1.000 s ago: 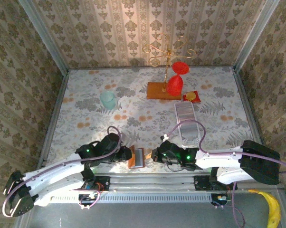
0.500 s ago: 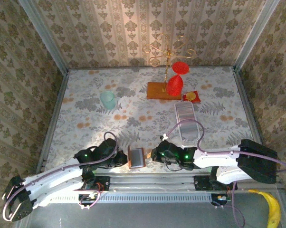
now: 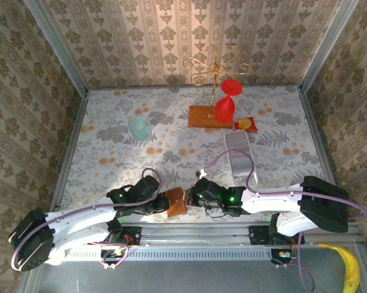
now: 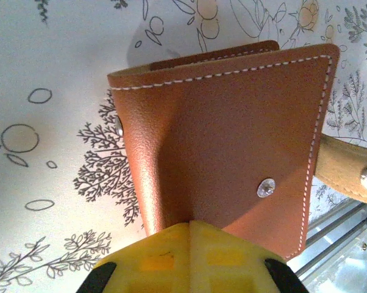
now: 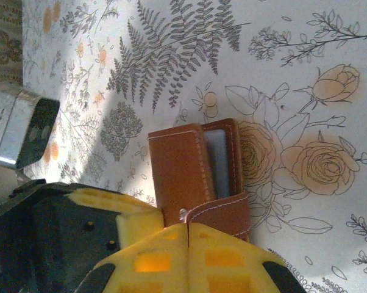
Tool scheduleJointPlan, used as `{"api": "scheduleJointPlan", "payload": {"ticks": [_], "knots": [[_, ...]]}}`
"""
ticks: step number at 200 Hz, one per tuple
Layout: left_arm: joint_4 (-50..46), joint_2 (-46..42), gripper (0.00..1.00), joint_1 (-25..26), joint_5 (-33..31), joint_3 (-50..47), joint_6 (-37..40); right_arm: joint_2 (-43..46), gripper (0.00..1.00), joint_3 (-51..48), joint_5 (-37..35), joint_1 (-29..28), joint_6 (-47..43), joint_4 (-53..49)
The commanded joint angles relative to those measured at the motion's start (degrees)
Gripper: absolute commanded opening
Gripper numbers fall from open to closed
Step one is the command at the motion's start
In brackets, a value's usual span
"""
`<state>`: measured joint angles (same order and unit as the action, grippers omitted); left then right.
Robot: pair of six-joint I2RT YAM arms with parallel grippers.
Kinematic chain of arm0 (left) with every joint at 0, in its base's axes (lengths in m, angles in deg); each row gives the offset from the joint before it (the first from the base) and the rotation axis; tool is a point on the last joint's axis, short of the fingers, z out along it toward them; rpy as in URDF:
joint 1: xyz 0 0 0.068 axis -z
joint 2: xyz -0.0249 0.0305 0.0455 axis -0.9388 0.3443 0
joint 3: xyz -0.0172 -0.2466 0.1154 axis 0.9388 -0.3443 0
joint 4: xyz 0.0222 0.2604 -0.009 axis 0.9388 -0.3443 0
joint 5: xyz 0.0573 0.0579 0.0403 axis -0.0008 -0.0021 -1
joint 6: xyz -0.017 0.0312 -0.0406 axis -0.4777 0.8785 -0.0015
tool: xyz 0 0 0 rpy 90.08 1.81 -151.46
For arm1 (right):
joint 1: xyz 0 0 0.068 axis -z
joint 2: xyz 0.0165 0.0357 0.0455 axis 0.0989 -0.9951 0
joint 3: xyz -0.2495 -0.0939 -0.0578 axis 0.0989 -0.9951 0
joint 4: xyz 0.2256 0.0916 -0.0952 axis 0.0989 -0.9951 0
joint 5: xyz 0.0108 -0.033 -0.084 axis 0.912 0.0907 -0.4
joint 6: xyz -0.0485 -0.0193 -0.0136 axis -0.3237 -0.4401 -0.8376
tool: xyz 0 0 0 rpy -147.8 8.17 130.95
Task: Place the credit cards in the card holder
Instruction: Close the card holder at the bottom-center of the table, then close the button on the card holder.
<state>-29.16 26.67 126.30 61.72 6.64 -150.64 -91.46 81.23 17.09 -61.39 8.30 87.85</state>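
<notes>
Card holder [image 3: 174, 203] at middle of counter [image 3: 110, 143] near edge, folded, long axis roughly near-to-far; left gripper [image 4: 189, 244] shut and empty against its outer flap; right gripper [image 5: 188, 244] clamped on its strap; credit cards [image 3: 236, 145] in a row running near-to-far, right side.

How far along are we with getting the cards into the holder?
Done: unclear; the small orange-brown leather card holder is folded, showing a grey strip that may be pocket or card. In hand: right pincer clamps it at its strap; left pincer is shut and empty against its cover. Left: the pale grey-white row of credit cards sits in the long white tray.
</notes>
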Motion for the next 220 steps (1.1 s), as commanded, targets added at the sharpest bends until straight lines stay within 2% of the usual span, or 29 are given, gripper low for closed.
{"api": "scheduleJointPlan", "payload": {"ticks": [1, 51, 91, 220], "knots": [[-0.1, 1.6, 0.03, 0.4, -1.9, 0.7, 1.9, -1.3, 0.00, 2.5, -0.6, -0.6, -1.3, -2.8], [-2.1, 3.6, 0.01, 0.3, -3.4, 1.1, 4.0, -7.5, 0.00, 5.3, 3.4, -0.8, -1.9, -5.8], [-0.4, 4.5, 0.01, 0.2, -1.6, 0.4, 4.1, -13.3, 0.00, 9.2, 5.6, -1.1, -2.6, -7.5], [-2.1, -1.8, 0.00, -3.3, -0.5, -2.6, 4.4, -22.3, 0.00, 18.1, 2.5, -3.3, -0.5, -27.2]]}}
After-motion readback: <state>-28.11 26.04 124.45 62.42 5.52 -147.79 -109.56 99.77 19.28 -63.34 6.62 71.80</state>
